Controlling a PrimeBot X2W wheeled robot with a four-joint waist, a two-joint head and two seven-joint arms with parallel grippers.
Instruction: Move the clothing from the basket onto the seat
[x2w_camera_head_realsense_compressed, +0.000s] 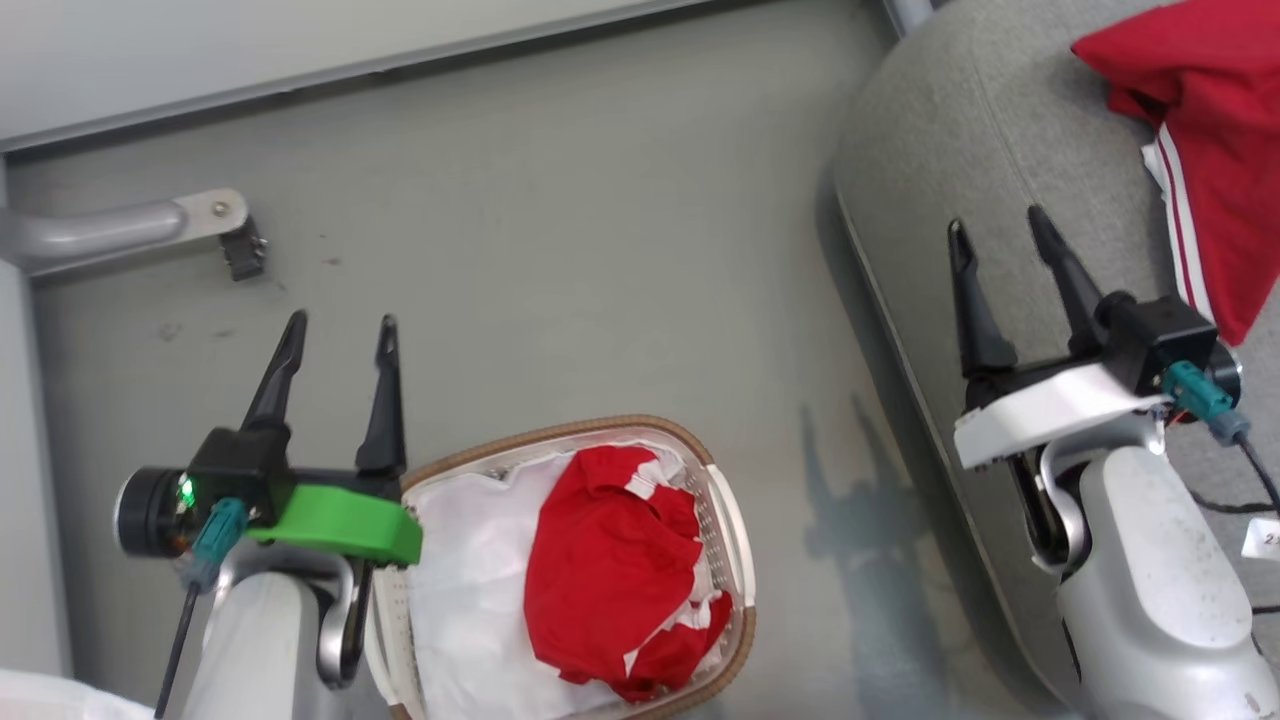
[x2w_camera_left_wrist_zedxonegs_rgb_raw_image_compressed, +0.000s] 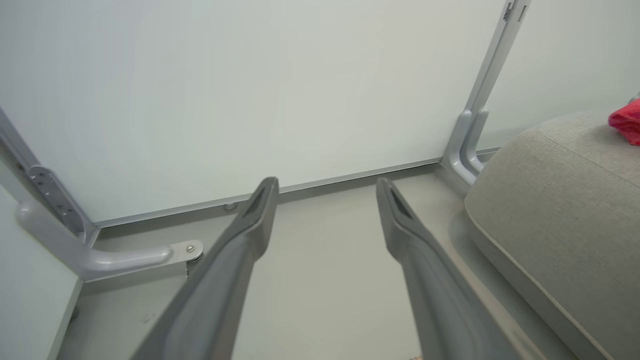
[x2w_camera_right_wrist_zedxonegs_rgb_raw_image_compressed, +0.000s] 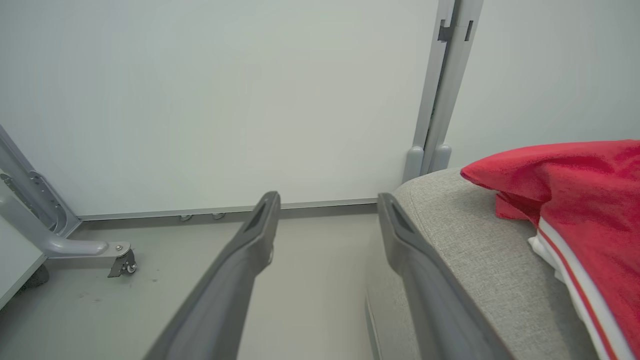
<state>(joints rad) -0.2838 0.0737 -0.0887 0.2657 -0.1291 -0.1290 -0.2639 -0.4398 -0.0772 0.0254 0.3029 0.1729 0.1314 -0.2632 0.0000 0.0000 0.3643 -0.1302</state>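
One red garment (x2w_camera_head_realsense_compressed: 610, 570) lay bunched in the right half of the basket (x2w_camera_head_realsense_compressed: 560, 432) on the floor (x2w_camera_head_realsense_compressed: 600, 220). Its long axis ran roughly from the basket's far end toward the robot, with white trim showing at its upper and lower folds. The left gripper (x2w_camera_head_realsense_compressed: 343, 322) hung just beside the basket's left rim, fingers parted wide and holding nothing, pointing away toward the wall (x2w_camera_head_realsense_compressed: 250, 40). The garment lay behind the fingertips and to their right, so a reach for it would probably call for the wrist to turn back and down. The right gripper (x2w_camera_head_realsense_compressed: 997, 222), likewise spread and empty, hovered over the near edge of the seat (x2w_camera_head_realsense_compressed: 950, 130), well apart from the basket. That left the left arm the nearer of the two. A second red garment (x2w_camera_head_realsense_compressed: 1200, 150) with white stripe trim already rested on the seat, near the right gripper's wrist.

The basket's near end was cut off by the head view's bottom edge. The left forearm (x2w_camera_head_realsense_compressed: 260, 640) covered part of its left rim and of the white cloth liner (x2w_camera_head_realsense_compressed: 470, 570). The garment on the seat ran out of the frame at top and right. The heap in the basket looked like a single garment, though its folds did not settle the matter.
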